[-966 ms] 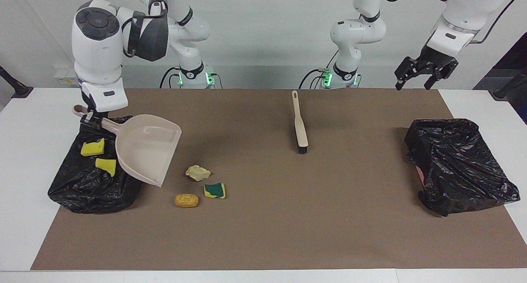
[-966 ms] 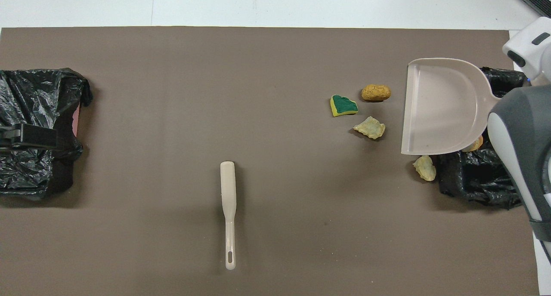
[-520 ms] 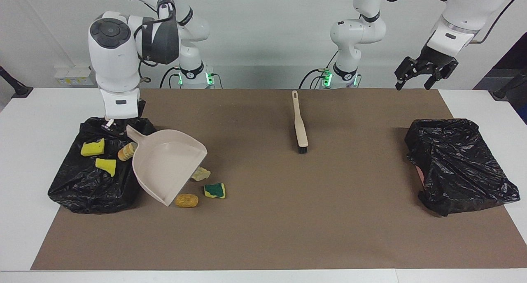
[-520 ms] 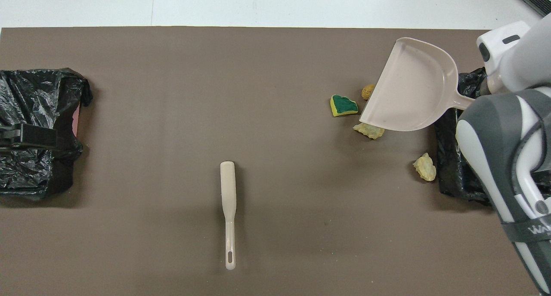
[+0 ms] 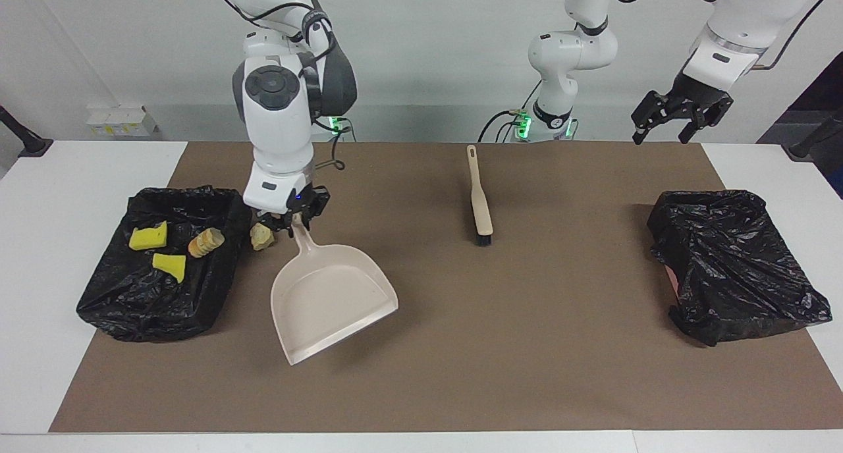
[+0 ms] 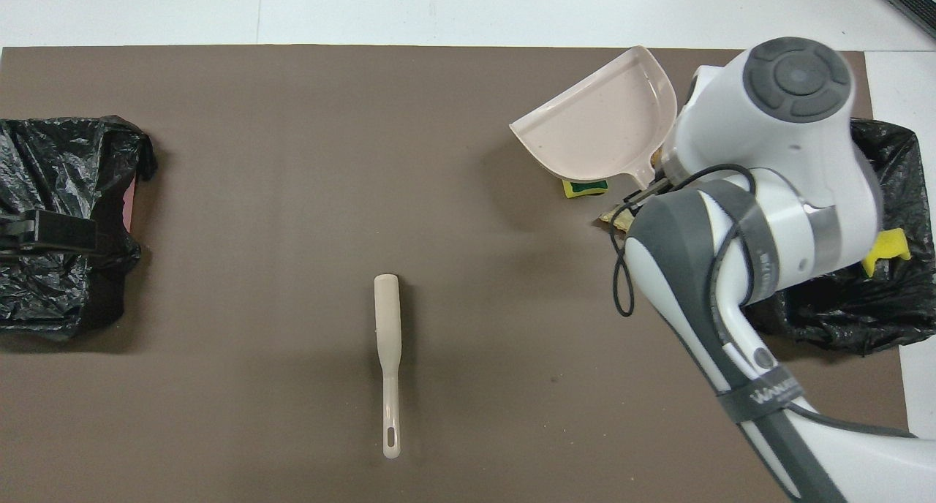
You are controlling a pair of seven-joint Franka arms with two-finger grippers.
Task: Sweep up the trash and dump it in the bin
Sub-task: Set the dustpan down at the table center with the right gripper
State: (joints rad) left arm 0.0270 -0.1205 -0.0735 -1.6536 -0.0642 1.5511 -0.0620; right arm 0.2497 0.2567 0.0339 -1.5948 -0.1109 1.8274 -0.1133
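The right gripper (image 5: 294, 217), left of the middle in the facing view, has its fingers clenched on the thin handle of the pale beige plastic dustpan (image 5: 331, 300). The pan is lifted and tilted, and it looks empty inside.

Some of the job looks done. In the black plastic bin bag at the left of the facing view (image 5: 118, 308) lie two yellow sponge bits (image 5: 148, 236) (image 5: 170, 266) and a golden-brown roll (image 5: 205, 241). A pale bread-like chunk (image 5: 261, 237) sits on the brown mat just beside that bag, not in it.

More trash is left on the bench. In the overhead view a green-and-yellow sponge (image 6: 584, 188) peeks out from under the pan at the upper right, and a bit of another pale chunk (image 6: 613, 218) shows beside the arm. The pan and the arm hide anything else there, so I cannot count all the scraps.

The long beige brush with black bristles (image 5: 479, 196) lies alone on the mat, upper middle of the facing view. Nobody holds it.

The left gripper (image 5: 679, 116) waits up high at the upper right of the facing view, fingers released and holding nothing. A second black bin bag (image 5: 734, 262) sits below it.

I think the scraps on the mat need sweeping into the pan, then dumping.
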